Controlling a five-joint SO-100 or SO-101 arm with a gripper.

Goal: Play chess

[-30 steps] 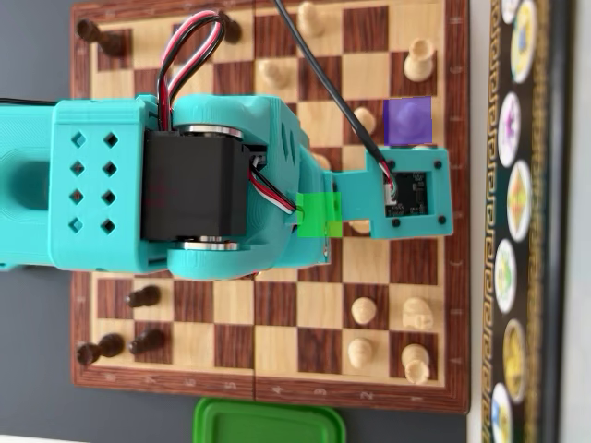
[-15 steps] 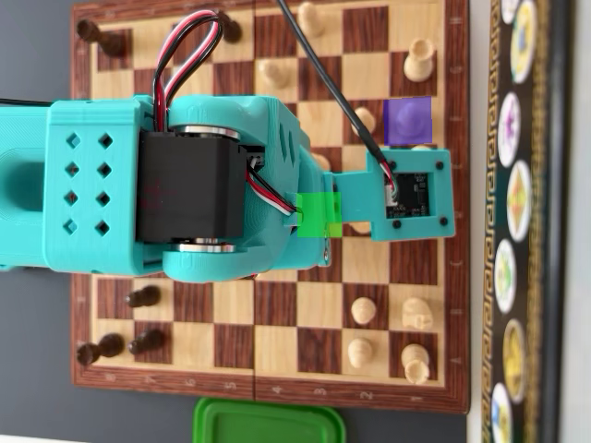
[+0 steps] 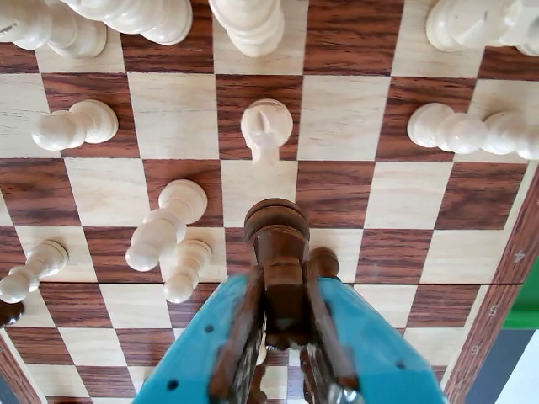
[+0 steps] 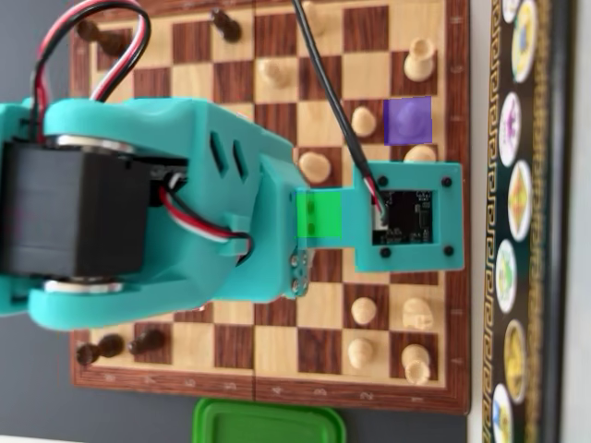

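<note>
I logged three items in the overhead view. A green plastic lid (image 4: 268,422) with rounded corners lay flat at the bottom edge, cut off by the frame. It rested on the dark grey counter (image 4: 37,406), which also showed along the left side. A black panel (image 4: 538,221) carrying a column of oval colour emblems ran down the right side. In my wrist view the lid appeared as a green patch (image 3: 527,307) at the right edge.

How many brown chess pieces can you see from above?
4 in the overhead view: one brown piece in the top-left corner, another along the top edge, two bottom-left. The arm may hide more.
</note>
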